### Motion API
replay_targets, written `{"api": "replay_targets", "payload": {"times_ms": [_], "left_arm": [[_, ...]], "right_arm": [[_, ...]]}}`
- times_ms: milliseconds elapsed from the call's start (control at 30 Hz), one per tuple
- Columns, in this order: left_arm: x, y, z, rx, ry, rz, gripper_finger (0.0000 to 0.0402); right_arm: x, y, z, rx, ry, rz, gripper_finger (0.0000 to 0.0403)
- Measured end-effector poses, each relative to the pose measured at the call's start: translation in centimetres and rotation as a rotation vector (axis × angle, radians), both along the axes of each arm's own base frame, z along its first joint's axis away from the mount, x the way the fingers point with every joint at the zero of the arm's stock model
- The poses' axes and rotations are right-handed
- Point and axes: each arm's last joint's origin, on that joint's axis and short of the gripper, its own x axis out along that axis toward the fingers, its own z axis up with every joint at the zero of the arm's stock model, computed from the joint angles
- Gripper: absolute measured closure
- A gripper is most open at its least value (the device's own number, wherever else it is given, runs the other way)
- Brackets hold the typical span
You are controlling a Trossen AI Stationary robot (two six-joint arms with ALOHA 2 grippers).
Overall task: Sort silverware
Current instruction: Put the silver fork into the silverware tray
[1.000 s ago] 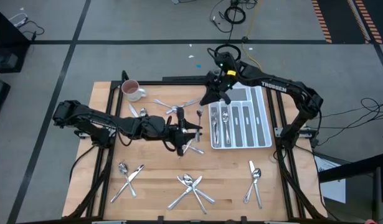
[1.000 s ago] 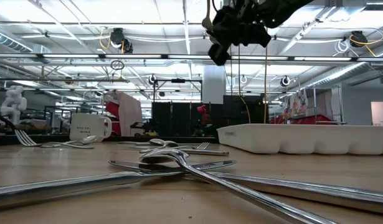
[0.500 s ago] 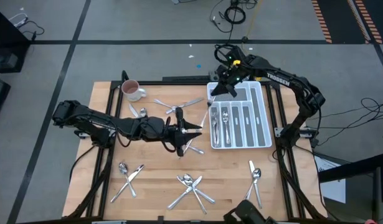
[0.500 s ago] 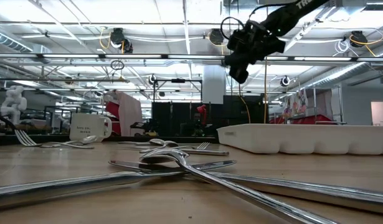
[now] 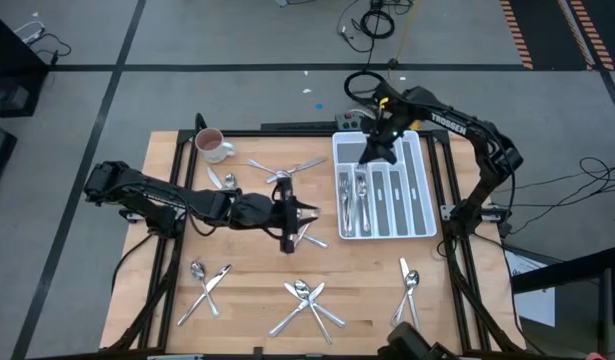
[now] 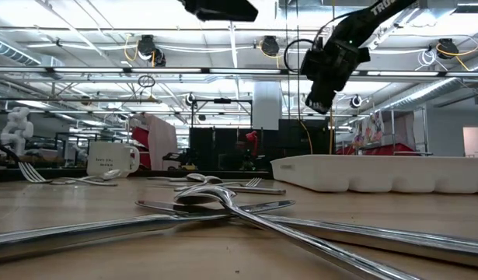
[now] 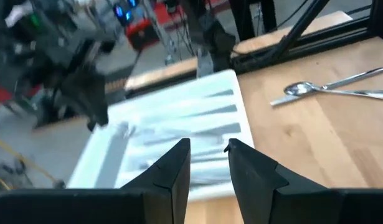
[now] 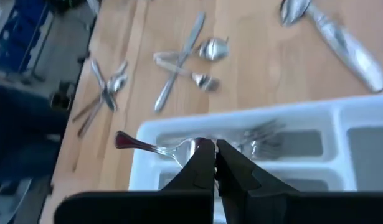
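Observation:
My right gripper (image 8: 215, 152) hangs over the far end of the white divided tray (image 5: 431, 215), shut on one piece of silverware (image 8: 154, 147); whether that piece is a spoon or a fork I cannot tell. The low view shows this gripper (image 6: 316, 105) well above the tray (image 6: 378, 173). Several pieces lie in the tray's left compartments (image 5: 352, 195). My left gripper (image 5: 312, 210) hovers mid-table, left of the tray. It points level at the tray, and its fingers (image 7: 179, 165) are slightly apart with nothing between them. More silverware lies in small heaps (image 5: 307, 300) on the wood. My right gripper pinches the piece's wider end (image 8: 192, 149) between its two fingertips, slanting down from the table's far side. The slim handle sticks out sideways, and its free end (image 8: 119, 140) reaches past the tray's outer wall (image 8: 141, 132). The piece looks lifted clear of the tray.
A white mug (image 5: 212, 145) stands at the far left corner, with forks (image 5: 287, 165) and a spoon (image 5: 222, 180) lying near it. Crossed heaps lie along the near edge at left (image 5: 207, 280) and right (image 5: 407, 290). One heap (image 5: 309, 237) lies under my left gripper.
My right gripper has swung from the tray's far left corner toward the table's right edge, to a spot over the tray's far end. It has also sunk and tipped further down, still shut. My left gripper has rolled about its own axis in place.

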Motion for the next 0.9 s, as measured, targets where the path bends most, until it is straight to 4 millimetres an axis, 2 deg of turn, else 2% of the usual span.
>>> {"api": "replay_targets", "payload": {"times_ms": [267, 533, 700, 900], "left_arm": [[-0.5, 0.3, -1.2, -0.165, 0.097, 0.088, 0.0287], [-0.9, 0.3, -1.9, -0.229, 0.163, 0.135, 0.0288], [-0.9, 0.4, -1.9, -0.227, 0.166, 0.142, 0.0288], [-1.3, 0.6, -2.5, -0.239, 0.231, 0.182, 0.0288]], "right_arm": [[1.2, -0.6, -3.0, 0.047, 0.079, 0.033, 0.0402], [3.3, -0.3, -5.9, 0.026, 0.147, 0.103, 0.0402], [4.3, -0.2, -7.2, 0.025, 0.164, 0.124, 0.0402], [4.7, -0.4, -7.8, 0.016, 0.149, 0.125, 0.0403]]}}
